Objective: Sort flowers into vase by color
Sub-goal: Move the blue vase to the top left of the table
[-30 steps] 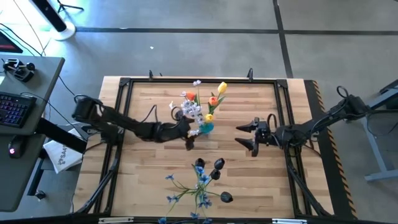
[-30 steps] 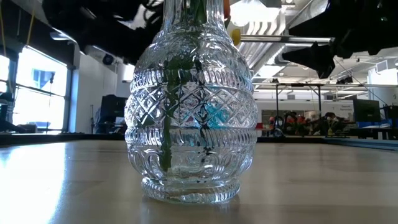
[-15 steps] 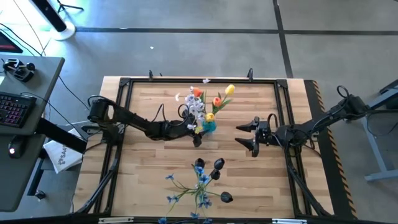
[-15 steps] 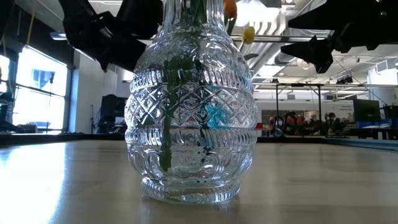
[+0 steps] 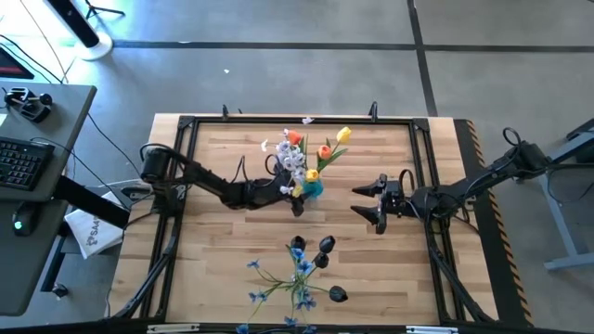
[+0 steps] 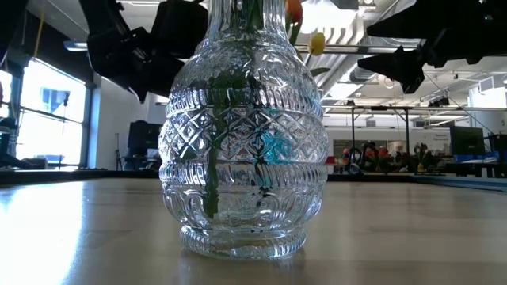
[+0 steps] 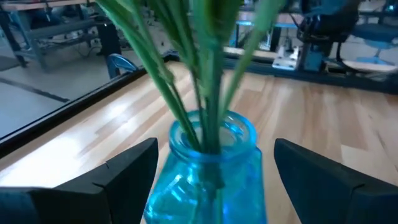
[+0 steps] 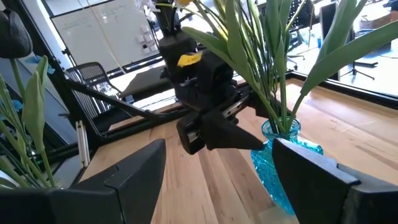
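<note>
Left arm at the blue vase, fingers spread

The left gripper straddled the blue vase, fingers wide and empty, seemingly letting its stems settle. Right of the vase the right gripper waited, also wide open. Blue sprays and dark buds stood in front of it, in a clear glass vase.

Left gripper: has come in from short of the blue vase to sit right against its near-left side, fingers spread either side of the neck.
Bouquet: blossoms have swung toward the far-right of the blue vase; the yellow tulip leans further out.
</note>
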Robot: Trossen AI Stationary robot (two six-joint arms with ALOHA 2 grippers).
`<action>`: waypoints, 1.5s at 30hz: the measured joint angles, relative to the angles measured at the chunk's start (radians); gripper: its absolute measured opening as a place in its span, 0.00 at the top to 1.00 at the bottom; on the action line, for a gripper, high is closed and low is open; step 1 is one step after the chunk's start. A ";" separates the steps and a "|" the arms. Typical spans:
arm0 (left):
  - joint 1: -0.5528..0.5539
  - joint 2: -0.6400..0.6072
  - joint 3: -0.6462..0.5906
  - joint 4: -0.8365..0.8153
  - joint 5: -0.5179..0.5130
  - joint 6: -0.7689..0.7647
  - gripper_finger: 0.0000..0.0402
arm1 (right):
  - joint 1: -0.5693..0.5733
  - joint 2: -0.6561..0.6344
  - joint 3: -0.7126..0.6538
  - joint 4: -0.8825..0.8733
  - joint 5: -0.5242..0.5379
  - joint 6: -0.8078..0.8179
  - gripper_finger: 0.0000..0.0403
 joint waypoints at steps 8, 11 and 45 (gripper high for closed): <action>0.014 0.010 0.000 0.041 0.034 0.000 0.23 | 0.000 0.000 0.000 0.000 0.000 0.001 0.28; 0.021 0.010 0.000 0.041 0.052 0.004 0.23 | 0.000 0.000 0.000 0.000 0.000 0.001 0.28; 0.040 0.010 0.000 0.030 0.095 0.056 0.45 | 0.000 0.000 0.000 0.000 0.000 0.002 0.28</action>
